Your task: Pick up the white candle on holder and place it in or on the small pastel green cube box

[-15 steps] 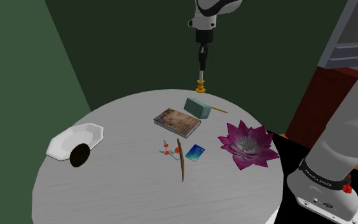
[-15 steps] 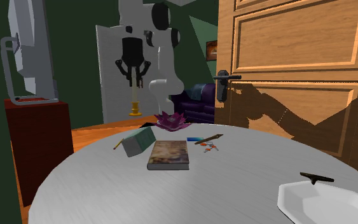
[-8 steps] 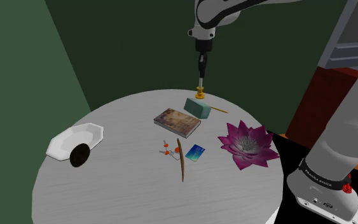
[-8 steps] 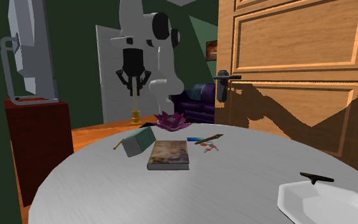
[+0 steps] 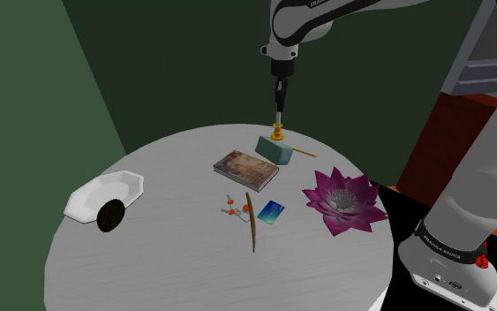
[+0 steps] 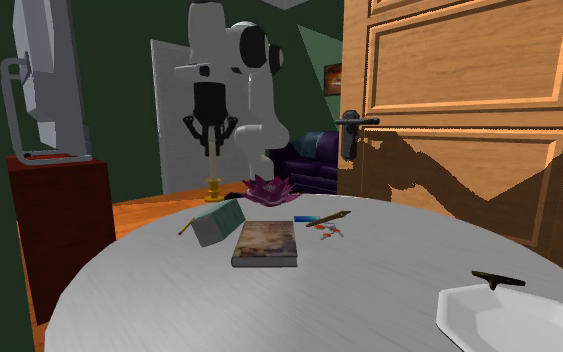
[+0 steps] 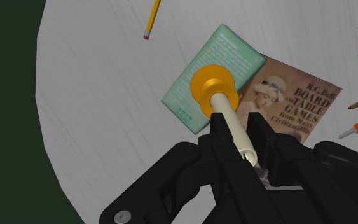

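i see gripper clamped on candle: slim cream-white stick, round golden-orange holder at its base, over pale green box.

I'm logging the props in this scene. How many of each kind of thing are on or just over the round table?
Candle: 1
Box: 1
Book: 1
Pencil: 1
Card: 1
Flower: 1
Dish: 1
Stick: 1
Bunch of keys: 1
Dark round thing: 1
Total: 10
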